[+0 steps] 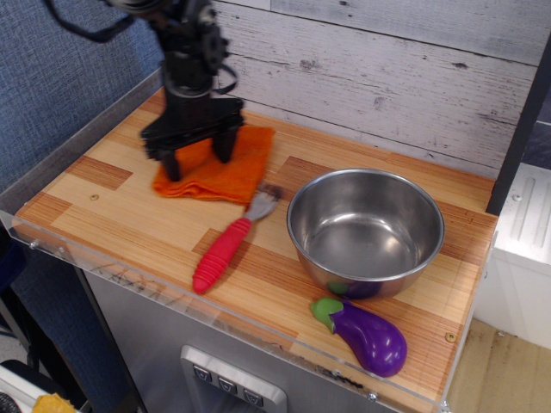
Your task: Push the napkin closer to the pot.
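The orange napkin [231, 169] lies on the wooden counter at the back, left of the steel pot [366, 231]. Its right front corner touches the tines of the red-handled fork [227, 246]. My black gripper [198, 155] is open, with both fingers spread and pressing down on the napkin's left part. A gap of bare wood remains between the napkin and the pot.
A purple toy eggplant [363, 335] lies in front of the pot near the counter's front edge. A grey plank wall [387, 77] runs along the back. A clear plastic lip [103, 262] edges the counter's front and left side.
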